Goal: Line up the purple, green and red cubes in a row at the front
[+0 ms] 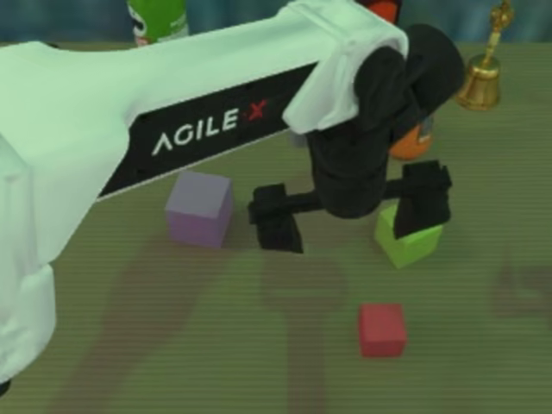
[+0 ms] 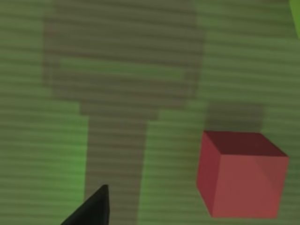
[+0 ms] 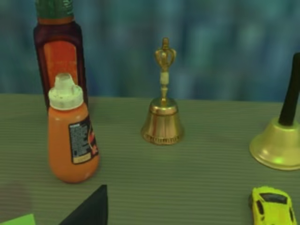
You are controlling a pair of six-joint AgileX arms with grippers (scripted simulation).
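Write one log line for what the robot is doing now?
left pincer: open, above table between purple cube and green cube | red cube: nearer front, untouched | right arm: unseen

cubes: 3 (purple cube (image 1: pixel 199 207), green cube (image 1: pixel 408 241), red cube (image 1: pixel 381 329)) | bells: 2 | orange bottle (image 3: pixel 73 134): 1 | toy car (image 3: pixel 271 205): 1

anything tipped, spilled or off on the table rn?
Nothing stands out. The purple cube, green cube and red cube sit flat, not yet in a row. The orange bottle and gold bell stand upright. Left pincer is open.
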